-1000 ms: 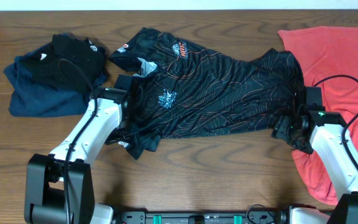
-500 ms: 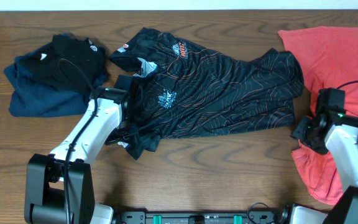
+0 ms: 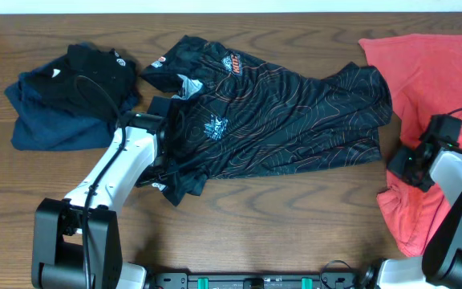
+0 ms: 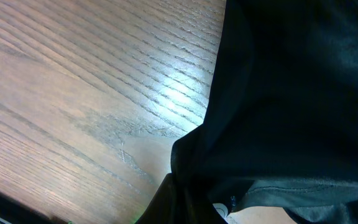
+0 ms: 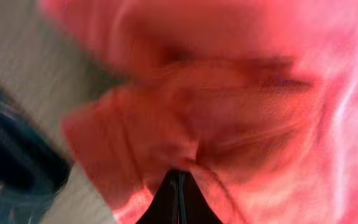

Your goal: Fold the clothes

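Right gripper (image 5: 178, 179), jaws closed tight over the coral-red garment (image 3: 439, 72), could snag and bunch it beside the black jersey (image 3: 279, 120).

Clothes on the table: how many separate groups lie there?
3: a dark navy-and-black crumpled pile at far left, the black orange-lined jersey in the centre, the coral-red garment at right. The pile may hide several pieces.

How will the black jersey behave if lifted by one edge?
Probably floppy: the black jersey lies in soft wrinkles, so it should drape. Likely light: the fabric looks thin. It may slide on the smooth table.
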Action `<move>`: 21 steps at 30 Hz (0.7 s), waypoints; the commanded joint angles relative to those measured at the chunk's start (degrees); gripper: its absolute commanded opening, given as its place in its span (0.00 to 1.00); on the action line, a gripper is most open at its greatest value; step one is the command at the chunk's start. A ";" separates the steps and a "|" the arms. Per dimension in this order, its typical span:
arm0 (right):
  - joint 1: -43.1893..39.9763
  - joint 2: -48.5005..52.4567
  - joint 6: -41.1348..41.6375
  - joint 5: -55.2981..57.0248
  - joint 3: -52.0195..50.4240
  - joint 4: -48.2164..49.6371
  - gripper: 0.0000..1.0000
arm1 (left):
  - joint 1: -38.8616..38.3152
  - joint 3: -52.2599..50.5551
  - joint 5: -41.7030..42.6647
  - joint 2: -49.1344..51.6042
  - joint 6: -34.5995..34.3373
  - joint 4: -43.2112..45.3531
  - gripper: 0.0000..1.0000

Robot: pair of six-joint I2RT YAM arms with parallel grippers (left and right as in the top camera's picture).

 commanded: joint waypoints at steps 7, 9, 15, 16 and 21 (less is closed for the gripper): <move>-9.73 3.39 2.95 7.93 -0.22 9.35 0.01 | 0.31 -0.20 -1.46 0.37 0.35 -0.33 0.06; -12.66 3.39 5.57 8.48 0.28 10.49 0.01 | 0.31 -0.20 -1.46 0.37 0.35 -0.33 0.06; -20.55 3.37 7.69 7.39 6.25 8.44 0.01 | 0.31 -0.20 -1.49 0.37 0.35 -1.20 0.06; -21.35 3.37 7.67 7.39 8.04 7.08 0.01 | 0.31 -0.20 -1.46 0.37 0.35 -1.36 0.06; -21.92 3.37 3.56 2.45 17.16 -0.79 0.01 | 0.31 -0.20 -1.49 0.37 0.35 -1.40 0.06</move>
